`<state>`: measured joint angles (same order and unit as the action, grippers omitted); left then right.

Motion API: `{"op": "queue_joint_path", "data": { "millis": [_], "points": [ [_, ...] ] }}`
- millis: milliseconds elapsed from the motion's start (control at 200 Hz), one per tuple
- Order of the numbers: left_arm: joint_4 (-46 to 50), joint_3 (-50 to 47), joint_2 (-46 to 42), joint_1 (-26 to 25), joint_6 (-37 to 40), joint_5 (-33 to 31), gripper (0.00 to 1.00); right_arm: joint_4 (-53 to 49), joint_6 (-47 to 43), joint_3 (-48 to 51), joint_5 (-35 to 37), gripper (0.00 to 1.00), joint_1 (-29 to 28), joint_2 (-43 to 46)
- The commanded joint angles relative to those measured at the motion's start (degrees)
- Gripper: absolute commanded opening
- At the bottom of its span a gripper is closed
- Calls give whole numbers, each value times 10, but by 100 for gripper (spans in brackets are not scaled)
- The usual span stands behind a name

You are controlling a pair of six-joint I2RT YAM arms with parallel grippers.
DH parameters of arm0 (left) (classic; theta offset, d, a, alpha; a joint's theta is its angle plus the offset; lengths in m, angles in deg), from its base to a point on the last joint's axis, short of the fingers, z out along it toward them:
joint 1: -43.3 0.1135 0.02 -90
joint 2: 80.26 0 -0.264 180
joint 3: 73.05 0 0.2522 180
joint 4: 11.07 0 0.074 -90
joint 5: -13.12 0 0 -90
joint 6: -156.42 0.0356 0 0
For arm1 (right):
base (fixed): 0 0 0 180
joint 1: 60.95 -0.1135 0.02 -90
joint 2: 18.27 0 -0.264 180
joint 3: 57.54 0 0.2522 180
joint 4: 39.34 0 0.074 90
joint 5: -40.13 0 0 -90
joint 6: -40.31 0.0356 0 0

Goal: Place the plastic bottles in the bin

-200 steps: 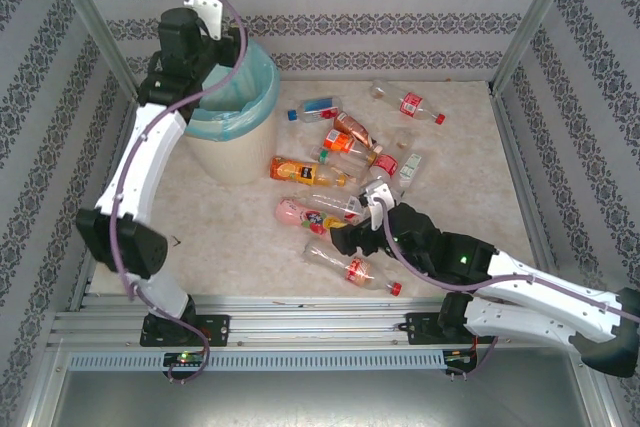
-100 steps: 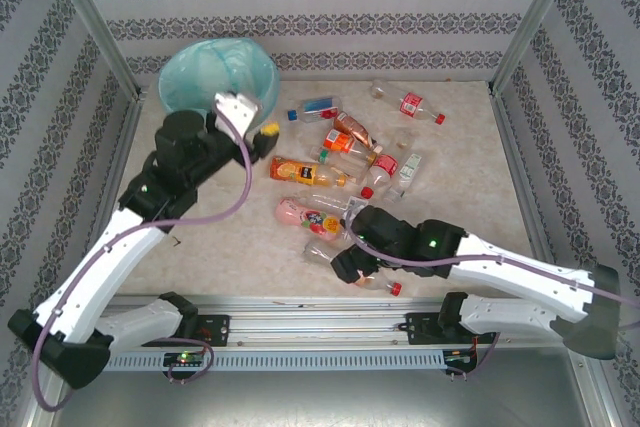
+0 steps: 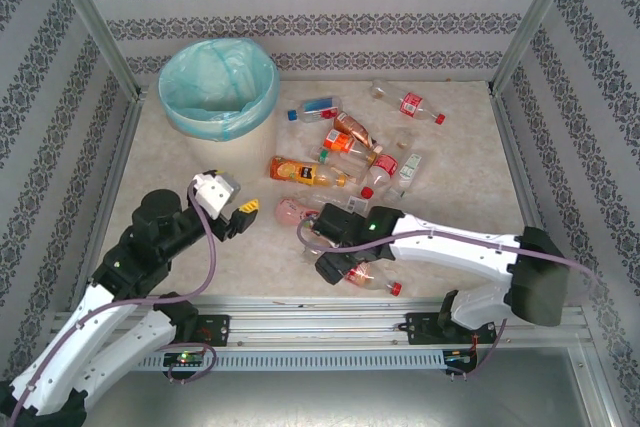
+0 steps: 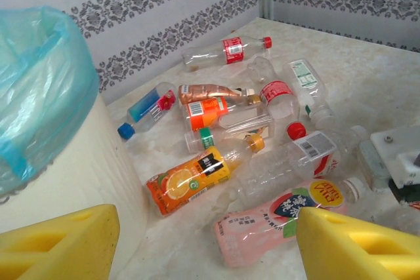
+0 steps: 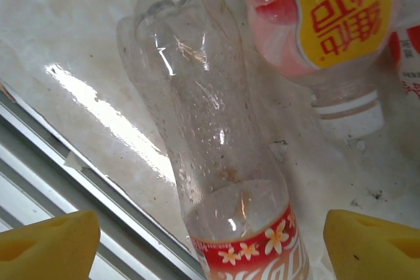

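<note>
From above, you see the bin [image 3: 262, 97] at the table's [image 3: 460, 177] far left corner and the plastic bottles [image 3: 350, 152] scattered on the tabletop to its right. The left gripper [image 3: 240, 217] hangs near the front, apart from the bin. The right gripper [image 3: 335, 262] sits over the nearest clear bottle [image 3: 370, 275]. On the left wrist camera, your left pads [image 4: 59, 244] are spread with nothing between them, and an orange juice bottle [image 4: 190, 181] lies ahead. On the right wrist camera, the right pads [image 5: 46, 240] stand wide on either side of that clear bottle without touching it. A pink bottle [image 5: 328, 18] lies just beyond.
</note>
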<state>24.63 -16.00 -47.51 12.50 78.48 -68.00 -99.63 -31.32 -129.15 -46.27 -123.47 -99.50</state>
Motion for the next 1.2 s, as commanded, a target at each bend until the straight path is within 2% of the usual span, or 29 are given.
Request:
{"op": "queue_joint_path", "data": {
  "millis": [0,60,450,664,789,939,1089,1194],
  "points": [
    [1,-20,-17,-7,-30,-32,73,-10,-14,-24,15,87,-11,-35],
    [5,-30,-24,-7,-38,-40,76,-10,-14,-30,20,88,-15,-55],
    [14,-42,-13,-7,-45,-105,76,-8,-22,-59,52,90,-22,-171],
    [12,-42,-14,-7,-44,-119,76,-10,-37,-70,48,76,-23,-204],
    [12,-41,-15,-7,-43,-124,76,-11,-39,-67,51,65,-23,-185],
    [5,-38,-25,-7,-41,-132,77,-24,-35,-70,32,59,-23,-138],
    [-27,-33,-42,-7,-39,-132,75,-17,-9,-75,-13,58,-19,-36],
    [-85,-26,-50,-7,-32,-103,74,17,23,-73,-39,56,8,49]
  ]
}}
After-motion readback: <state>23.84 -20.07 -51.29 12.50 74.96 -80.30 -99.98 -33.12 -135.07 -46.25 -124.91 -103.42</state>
